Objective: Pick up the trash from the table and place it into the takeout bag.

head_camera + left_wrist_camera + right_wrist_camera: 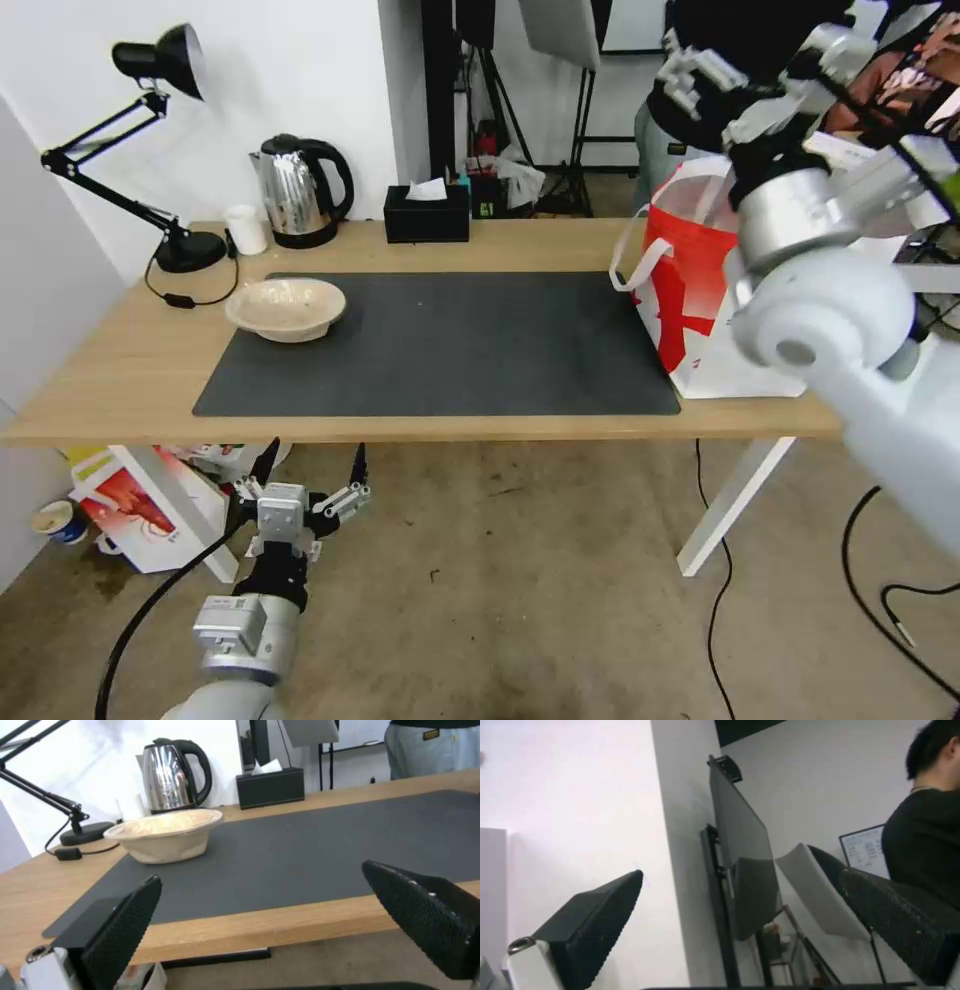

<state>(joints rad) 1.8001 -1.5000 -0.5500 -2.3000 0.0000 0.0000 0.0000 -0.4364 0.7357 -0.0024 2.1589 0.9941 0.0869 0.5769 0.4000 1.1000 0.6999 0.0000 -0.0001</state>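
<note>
Left jaws [312, 462] spread wide and empty below the counter [120, 380] front edge, right jaws [740, 915] open, empty, raised above takeout bag [690, 290], shallow beige bowl [287, 308] empty on dark mat [450, 345].

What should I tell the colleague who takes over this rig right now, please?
Left gripper: open, empty, low in front of the table's near edge.
Right gripper: open, empty, raised high above the takeout bag.
Shallow beige bowl sits at the mat's far left corner, untouched.
Bag stands at the table's right end; its contents cannot be seen.
Left to do: bag the beige bowl.
</note>
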